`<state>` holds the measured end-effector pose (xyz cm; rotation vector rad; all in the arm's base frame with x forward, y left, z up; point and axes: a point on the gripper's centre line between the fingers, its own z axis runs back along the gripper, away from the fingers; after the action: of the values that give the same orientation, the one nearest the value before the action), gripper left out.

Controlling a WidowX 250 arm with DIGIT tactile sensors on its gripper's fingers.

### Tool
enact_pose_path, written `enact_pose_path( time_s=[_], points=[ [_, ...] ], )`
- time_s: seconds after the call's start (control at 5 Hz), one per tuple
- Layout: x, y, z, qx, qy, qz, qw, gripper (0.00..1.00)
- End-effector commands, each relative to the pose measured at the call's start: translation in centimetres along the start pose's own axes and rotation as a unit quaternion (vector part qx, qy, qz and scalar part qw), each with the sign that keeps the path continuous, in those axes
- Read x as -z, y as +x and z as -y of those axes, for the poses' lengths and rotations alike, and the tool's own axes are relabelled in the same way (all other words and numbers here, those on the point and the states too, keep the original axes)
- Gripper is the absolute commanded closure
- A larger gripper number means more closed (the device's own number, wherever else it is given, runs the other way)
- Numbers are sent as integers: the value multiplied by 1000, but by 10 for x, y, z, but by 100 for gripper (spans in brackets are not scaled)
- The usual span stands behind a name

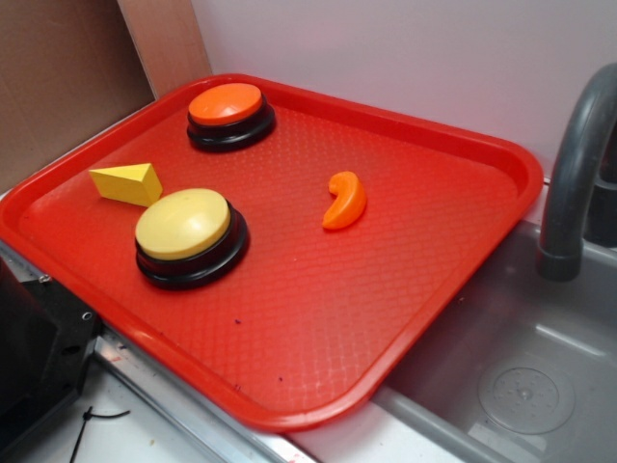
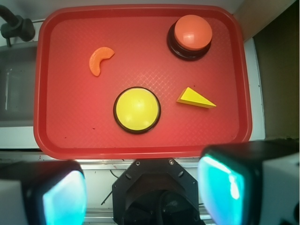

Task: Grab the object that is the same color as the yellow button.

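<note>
So your gripper sits at the bottom of the wrist view, jaws spread wide with nothing between them, hanging off the tray's near edge. The wedge lies flat right of centre in that view, just beside the yellow button but not touching it. In the exterior view it's at the left, above the button. Orange button is upper right, orange crescent upper left, both well apart from the wedge
</note>
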<state>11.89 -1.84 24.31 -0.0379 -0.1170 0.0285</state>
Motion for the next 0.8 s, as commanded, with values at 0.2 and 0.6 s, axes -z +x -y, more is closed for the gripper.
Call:
enact_pose_path(
  time_s=[0.2, 0.6],
  points=[
    [14, 0, -10, -107, 3, 16, 994, 0],
    [47, 4, -41, -298, -20, 39, 954, 0]
  ],
)
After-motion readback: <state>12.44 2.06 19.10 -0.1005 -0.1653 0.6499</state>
